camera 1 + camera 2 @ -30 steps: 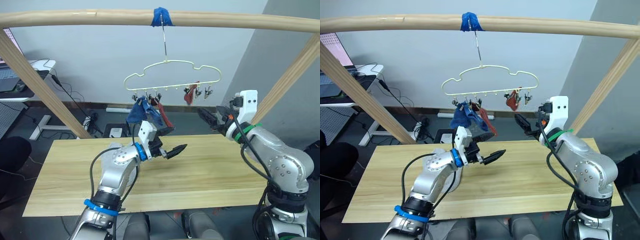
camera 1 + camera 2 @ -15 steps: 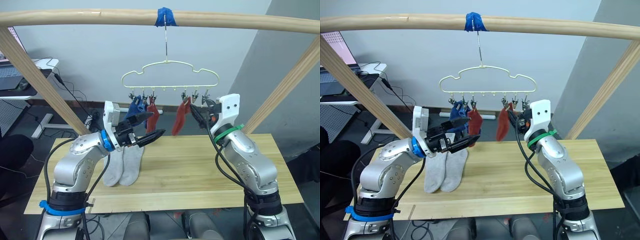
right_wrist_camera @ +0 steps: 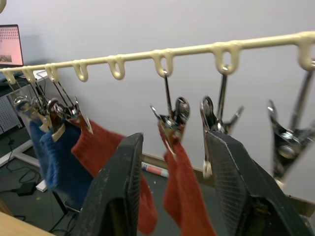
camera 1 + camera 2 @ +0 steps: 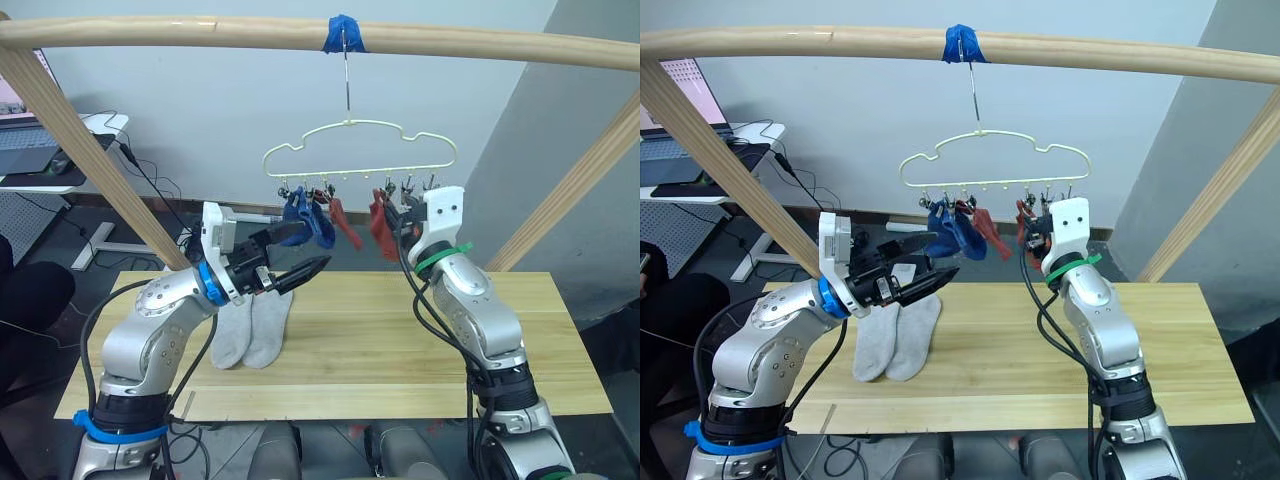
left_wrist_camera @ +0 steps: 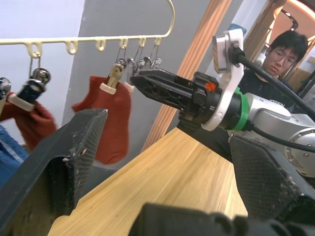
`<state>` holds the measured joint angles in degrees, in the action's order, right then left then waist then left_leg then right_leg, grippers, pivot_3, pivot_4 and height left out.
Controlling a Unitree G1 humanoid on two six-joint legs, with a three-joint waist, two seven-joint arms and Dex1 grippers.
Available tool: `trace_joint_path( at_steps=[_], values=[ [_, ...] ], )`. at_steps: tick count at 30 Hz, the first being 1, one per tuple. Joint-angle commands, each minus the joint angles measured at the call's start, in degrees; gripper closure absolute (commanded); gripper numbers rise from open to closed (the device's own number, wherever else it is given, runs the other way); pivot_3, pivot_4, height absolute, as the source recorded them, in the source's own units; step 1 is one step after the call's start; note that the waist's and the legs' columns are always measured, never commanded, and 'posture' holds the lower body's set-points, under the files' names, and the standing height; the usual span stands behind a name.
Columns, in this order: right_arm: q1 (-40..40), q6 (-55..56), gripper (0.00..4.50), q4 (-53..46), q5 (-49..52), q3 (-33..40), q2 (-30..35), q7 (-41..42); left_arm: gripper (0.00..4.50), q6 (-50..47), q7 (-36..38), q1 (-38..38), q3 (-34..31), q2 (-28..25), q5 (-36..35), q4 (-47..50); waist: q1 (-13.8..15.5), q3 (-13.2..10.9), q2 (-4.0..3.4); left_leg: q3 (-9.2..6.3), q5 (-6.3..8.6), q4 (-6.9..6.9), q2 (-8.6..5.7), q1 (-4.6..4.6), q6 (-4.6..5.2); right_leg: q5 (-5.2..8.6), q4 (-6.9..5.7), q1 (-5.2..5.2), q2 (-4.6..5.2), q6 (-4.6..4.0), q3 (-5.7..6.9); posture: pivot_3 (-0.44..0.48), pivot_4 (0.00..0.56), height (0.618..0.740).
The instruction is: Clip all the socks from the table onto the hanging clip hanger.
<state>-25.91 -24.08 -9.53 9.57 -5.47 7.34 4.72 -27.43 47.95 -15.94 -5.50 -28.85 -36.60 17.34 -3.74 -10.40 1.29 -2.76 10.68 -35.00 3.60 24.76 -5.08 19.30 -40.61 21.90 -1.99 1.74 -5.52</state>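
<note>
Pale table, grey socks partly arm-hidden

We see two arms of rounded silver-grey metal shells with black cables looping outside them. The left arm carries blue rings, the right arm a green ring. Each wrist has a white camera block. The left gripper and right gripper have black textured fingers.

Soft knit socks lie on the matt pale-wood table; the hanger's clips are shiny metal.
</note>
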Motion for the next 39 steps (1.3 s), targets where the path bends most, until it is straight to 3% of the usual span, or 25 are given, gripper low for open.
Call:
trace_joint_path(
  at_steps=[1,39],
  values=[
    [-1.5,1.5,2.53,0.0,-1.7,1.6,-0.6,-1.3,0.0,1.1,-0.4,-0.1,-1.0,0.2,-0.6,1.5,0.3,0.0,0.0,0.0,0.0,0.0,0.0,0.0,0.0,0.0,0.0,0.0,0.0,0.0,0.0,0.019,0.15,0.74],
    [-3.7,-2.6,2.53,3.4,-3.6,7.0,-5.4,-4.8,0.0,3.0,-0.6,-0.3,0.0,0.5,0.4,-0.1,0.8,0.0,-0.01,0.02,0.0,-0.01,0.0,-0.01,0.0,0.0,-0.1,0.04,0.0,-0.01,-0.02,0.012,0.16,0.74]
  ],
)
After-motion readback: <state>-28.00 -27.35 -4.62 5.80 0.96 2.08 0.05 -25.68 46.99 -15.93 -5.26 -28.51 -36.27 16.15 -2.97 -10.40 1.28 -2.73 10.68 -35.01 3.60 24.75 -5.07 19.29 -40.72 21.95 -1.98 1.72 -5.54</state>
